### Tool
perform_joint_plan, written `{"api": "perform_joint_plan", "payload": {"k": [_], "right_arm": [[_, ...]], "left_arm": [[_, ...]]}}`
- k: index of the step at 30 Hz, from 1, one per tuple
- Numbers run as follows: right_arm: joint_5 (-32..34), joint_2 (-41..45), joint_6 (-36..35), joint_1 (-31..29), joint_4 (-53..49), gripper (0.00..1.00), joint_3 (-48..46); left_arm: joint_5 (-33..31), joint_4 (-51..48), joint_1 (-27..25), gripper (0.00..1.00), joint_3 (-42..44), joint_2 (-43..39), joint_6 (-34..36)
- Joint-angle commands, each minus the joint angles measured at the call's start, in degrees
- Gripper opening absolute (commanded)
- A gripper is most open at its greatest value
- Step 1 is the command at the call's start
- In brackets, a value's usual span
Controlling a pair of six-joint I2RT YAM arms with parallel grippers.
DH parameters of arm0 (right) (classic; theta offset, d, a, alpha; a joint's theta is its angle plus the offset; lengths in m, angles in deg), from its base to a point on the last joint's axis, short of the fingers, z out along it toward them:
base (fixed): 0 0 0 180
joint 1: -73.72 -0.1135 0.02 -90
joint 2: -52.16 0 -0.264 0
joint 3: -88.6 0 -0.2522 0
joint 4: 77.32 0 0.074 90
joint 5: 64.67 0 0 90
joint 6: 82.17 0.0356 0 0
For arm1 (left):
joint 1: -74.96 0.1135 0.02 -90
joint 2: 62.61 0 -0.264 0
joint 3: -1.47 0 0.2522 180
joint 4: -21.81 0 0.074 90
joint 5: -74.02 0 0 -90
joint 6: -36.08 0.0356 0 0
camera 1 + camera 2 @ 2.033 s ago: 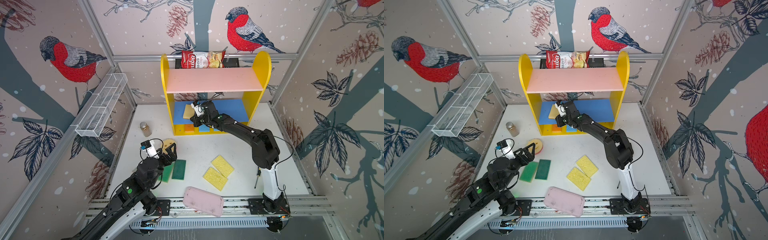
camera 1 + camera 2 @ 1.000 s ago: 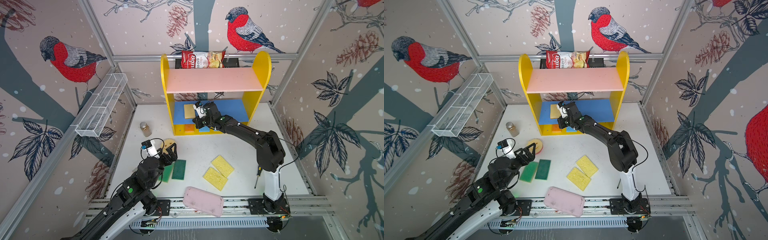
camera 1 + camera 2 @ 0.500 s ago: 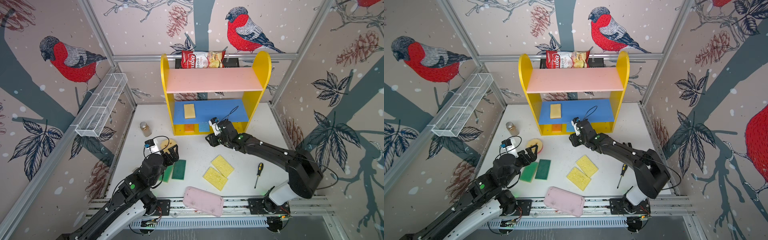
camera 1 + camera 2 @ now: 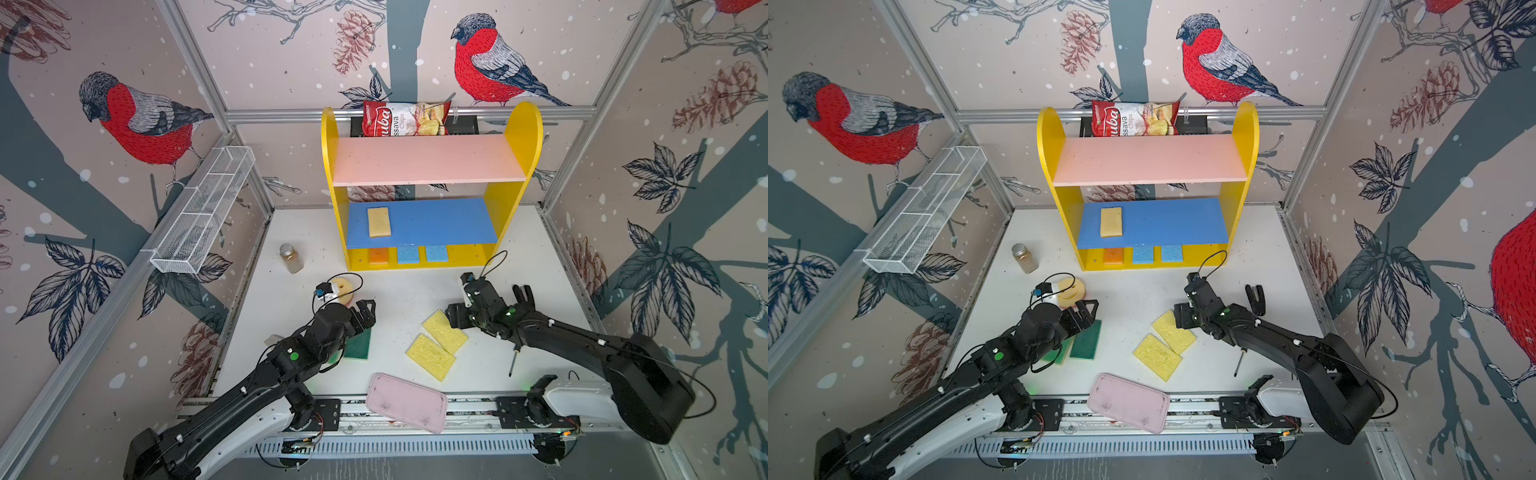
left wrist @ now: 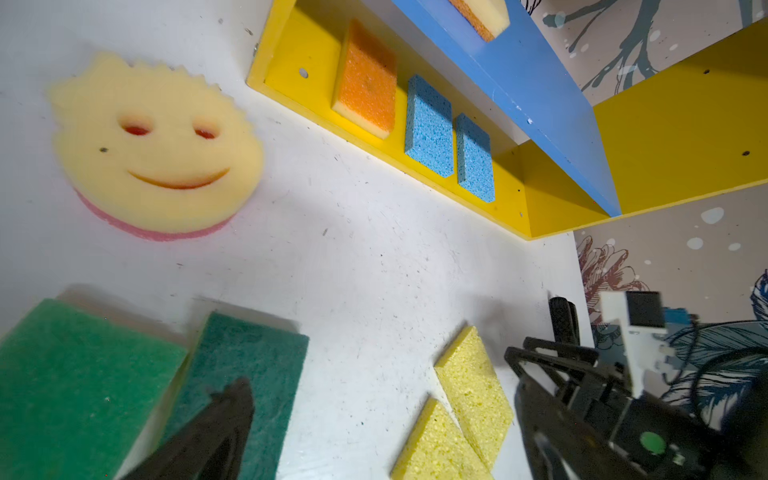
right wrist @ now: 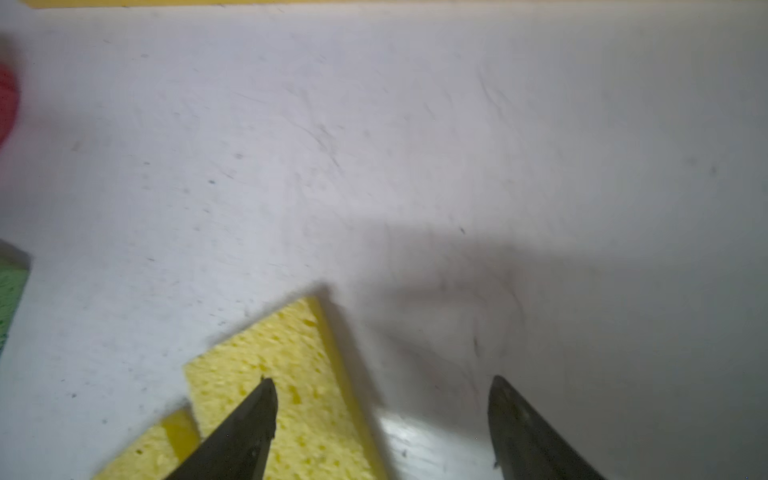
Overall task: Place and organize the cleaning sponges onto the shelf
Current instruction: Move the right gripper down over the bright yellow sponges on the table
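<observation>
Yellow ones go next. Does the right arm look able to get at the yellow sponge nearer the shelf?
Probably yes. The right gripper is open just above that yellow sponge, which lies flat and uncovered. The second yellow sponge sits close alongside.

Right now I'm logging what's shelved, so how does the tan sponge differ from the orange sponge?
The tan sponge lies on the blue middle board; the orange sponge lies on the yellow base below. The tan sponge is alone on its board; the orange sponge has two blue sponges beside it. Both are flat rectangles lying on the shelf.
</observation>
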Motion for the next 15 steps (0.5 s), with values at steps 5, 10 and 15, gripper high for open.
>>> {"api": "perform_joint_plan", "payload": {"k": [5,10,15], "right_arm": [[-5.49,7.58,6.37,2.07,6.77,0.80,-9.02],[-8.98,8.59,7.06,2.03,9.72,0.80,-13.11],[-12.78,7.58,8.22,1.35,14.95,0.74,-15.54]], "left_arm": [[-3.16,5.19,-4.48,0.97,-3.88,6.77,-2.71],[-3.07,8.89,-6.84,0.97,-5.92,13.18,-3.73],[-5.49,8.93,-10.55,0.97,-11.52,20.63,-3.32]]}}
